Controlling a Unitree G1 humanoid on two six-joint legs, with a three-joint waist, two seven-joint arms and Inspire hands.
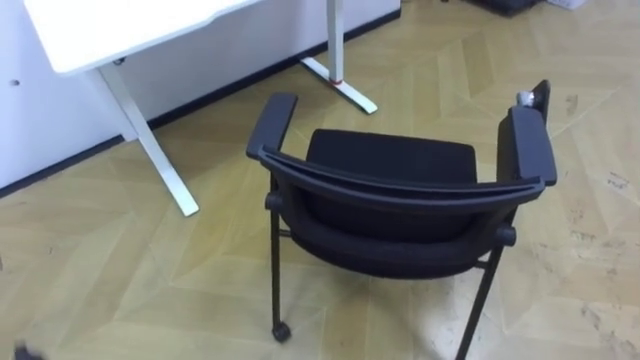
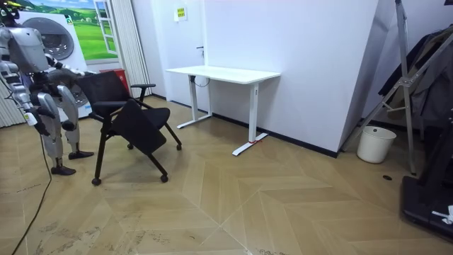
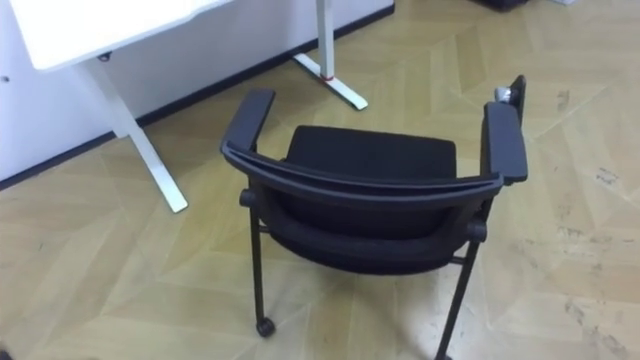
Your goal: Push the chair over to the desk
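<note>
R hand [image 2: 32, 122]: hung by hip, fingers too small to read. Chair [image 1: 390, 155] ahead of it, untouched. Judged light, stiff, castored, tippy; backrest [image 1: 400, 192] top rail to be pushed.

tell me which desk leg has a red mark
The right desk leg: a red band sits just above its foot. The left desk leg is plain white.

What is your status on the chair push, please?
Right hand and left hand low by the body, grip unreadable. Black chair untouched, back toward robot. White desk beyond; nothing between.
</note>
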